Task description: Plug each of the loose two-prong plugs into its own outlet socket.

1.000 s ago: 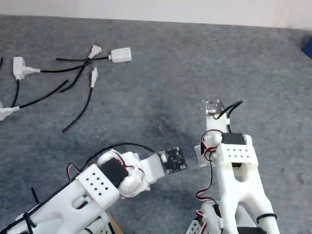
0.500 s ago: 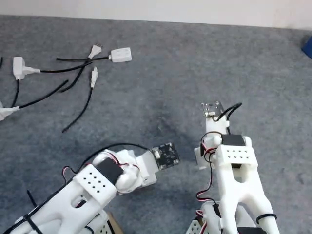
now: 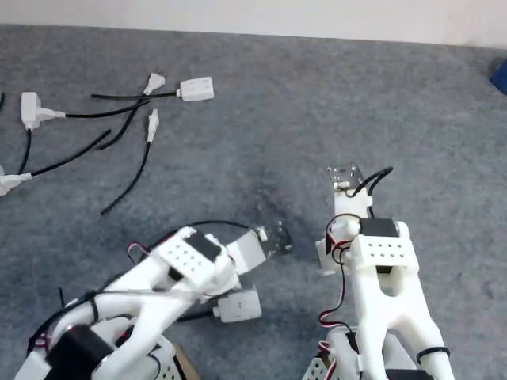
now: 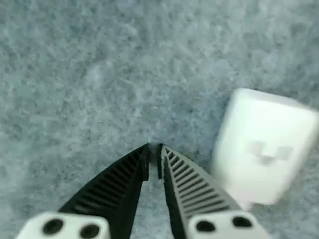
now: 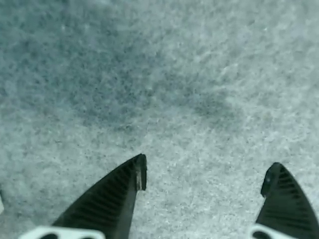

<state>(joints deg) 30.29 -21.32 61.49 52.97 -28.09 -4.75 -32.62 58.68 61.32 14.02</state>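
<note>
Our left gripper [image 4: 153,149] has its black ribbed jaws nearly shut on nothing, tip low over the grey felt-like table cover [image 4: 89,69]. Beside it, the right gripper [image 5: 207,172] hangs with jaws spread wide, also empty. Only the right one is well apart from the work; the left is close beside a white block.

Toward the far left lie a small white two-prong plug on a black cable [image 3: 154,81] and a second white plug [image 3: 153,120], both loose. A white rectangular outlet socket [image 3: 196,89] is just beside the first. Another white socket block [image 3: 30,107] sits at the left edge; we cannot tell whether anything is seated in it.

We judge this to be the approach, with nothing plugged by us yet. Next, the left jaws must open, cross to a plug and take its body, leaving the prongs free.

Beyond the cover runs a pale wall strip [image 3: 253,16], with a blue object [image 3: 501,75] at the right edge.
</note>
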